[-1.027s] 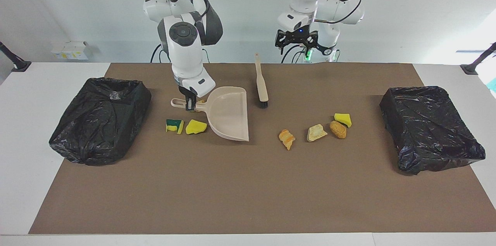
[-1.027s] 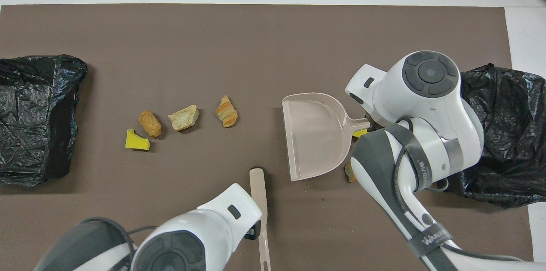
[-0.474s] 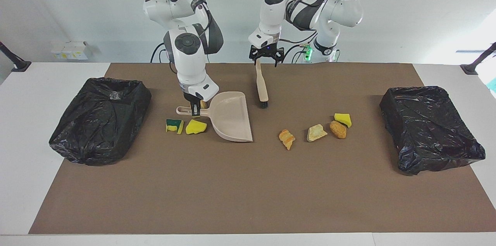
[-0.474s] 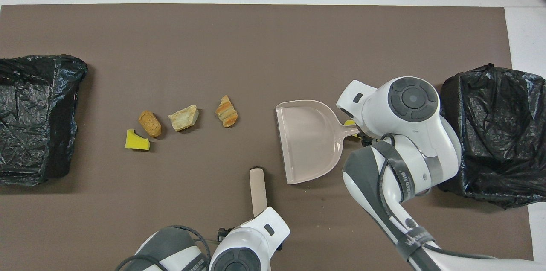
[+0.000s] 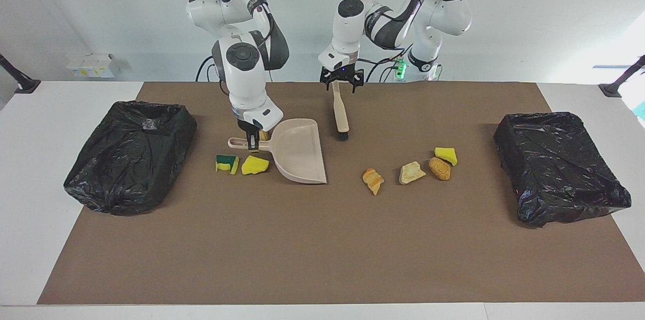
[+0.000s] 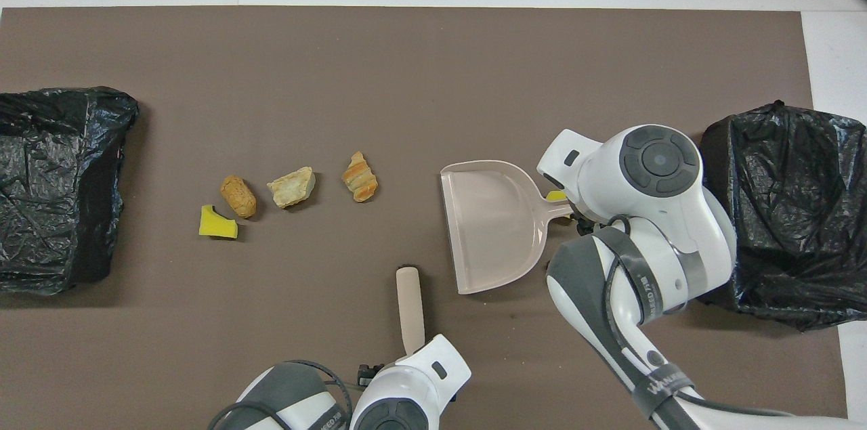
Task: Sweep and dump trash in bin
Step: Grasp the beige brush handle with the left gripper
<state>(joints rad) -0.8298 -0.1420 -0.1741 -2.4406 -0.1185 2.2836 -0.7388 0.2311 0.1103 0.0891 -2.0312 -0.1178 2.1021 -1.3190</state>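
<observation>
— Since a moment ago, what moved?

— Mostly the left arm. Its left gripper was up in the air near its own base, and now it has come down over the handle end of the brush. The fingers stand wide apart, one on each side of the handle tip, and they do not clamp it. The brush itself lies where it lay, with the black bristles pointing away from the robots.

— And the right one?

— The right gripper is closed on the handle of the dustpan. It has lowered the handle a little. The mouth of the pan faces the left arm's end of the table.

— Where is the trash now?

— In two groups. A green-and-yellow sponge and a yellow sponge chunk lie just beside the dustpan handle, farther from the robots than it. One small orange piece peeks out just by the gripper fingers; I cannot tell it well. The other group is toward the left arm's end: a striped orange piece, a pale bread-like piece, a brown bread-like piece and one more yellow chunk, touching or nearly touching the brown one.

— And the bins?

— One black-lined bin at the right arm's end, another bin at the left arm's end. All the scraps lie on the mat, outside both.
</observation>
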